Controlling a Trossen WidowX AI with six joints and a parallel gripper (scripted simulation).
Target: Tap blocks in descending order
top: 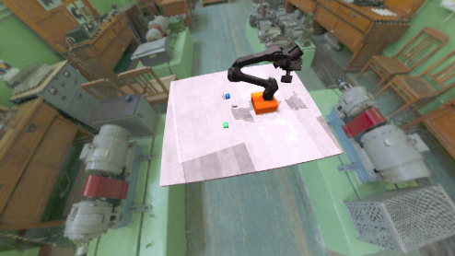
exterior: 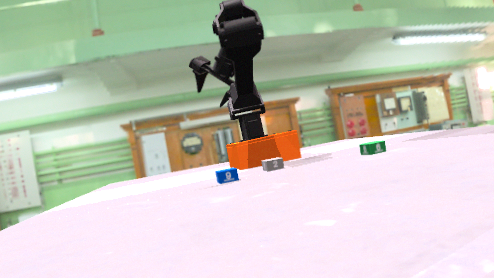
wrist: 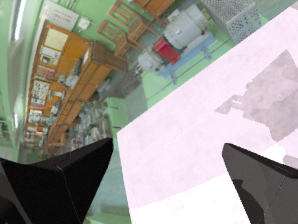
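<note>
Currently, gripper (top: 286,74) (exterior: 210,75) (wrist: 168,147) open, fingers wide apart, nothing between them. It hangs raised above the tabletop (top: 207,143) (exterior: 250,225) (wrist: 170,165), well apart from all three blocks. Black arm (top: 250,75) (exterior: 245,65) stands on orange base (top: 266,109) (exterior: 287,146), bent back over itself.

Blocks, all on the tabletop: blue block (top: 227,96) (exterior: 227,175), digit looks like 9, underlined; gray block (top: 235,106) (exterior: 273,164), digit 2, between the blue one and the base in top view; green block (top: 226,125) (exterior: 373,148), digit too small to read, off by itself. Blue and gray near each other, not touching. Wrist view: both fingertips, tabletop edge, shadow, no blocks.
</note>
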